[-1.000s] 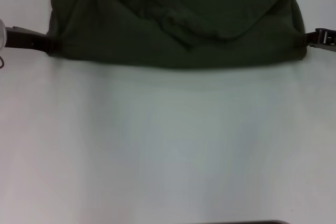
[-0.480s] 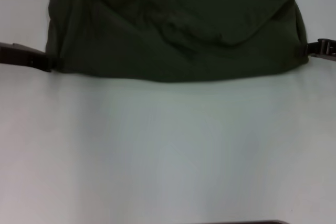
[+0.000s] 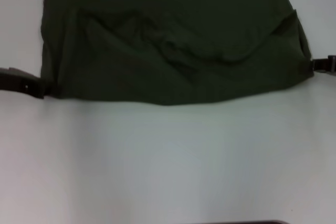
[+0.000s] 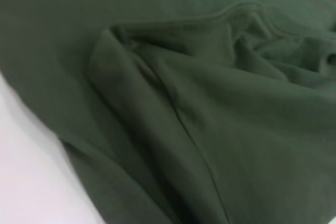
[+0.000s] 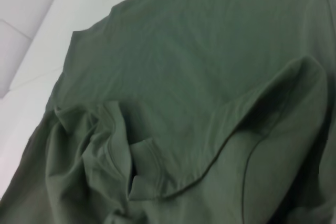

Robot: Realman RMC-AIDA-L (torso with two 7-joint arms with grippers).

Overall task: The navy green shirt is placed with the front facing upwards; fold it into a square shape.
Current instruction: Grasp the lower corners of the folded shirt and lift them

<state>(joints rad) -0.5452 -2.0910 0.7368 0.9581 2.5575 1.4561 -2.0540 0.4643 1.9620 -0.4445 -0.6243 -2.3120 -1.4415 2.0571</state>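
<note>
The navy green shirt (image 3: 168, 40) lies across the far half of the white table (image 3: 168, 161), plain green side up with no letters showing. Its near edge is doubled over, with a rumpled fold in the middle. My left gripper (image 3: 44, 90) is at the shirt's near left corner and my right gripper (image 3: 314, 66) at its near right corner, each shut on the cloth. The left wrist view is filled with creased shirt fabric (image 4: 210, 103). In the right wrist view the shirt (image 5: 199, 77) shows a curved folded flap and a bunched hem.
Bare white tabletop stretches from the shirt's near edge to the front. A thin dark strip (image 3: 241, 222) shows at the table's front edge. White table surface (image 5: 26, 35) also lies beyond the shirt in the right wrist view.
Both grippers have moved toward me, drawing the shirt's near edge closer. More of the shirt now covers the table, and the left side has shifted slightly outward.
</note>
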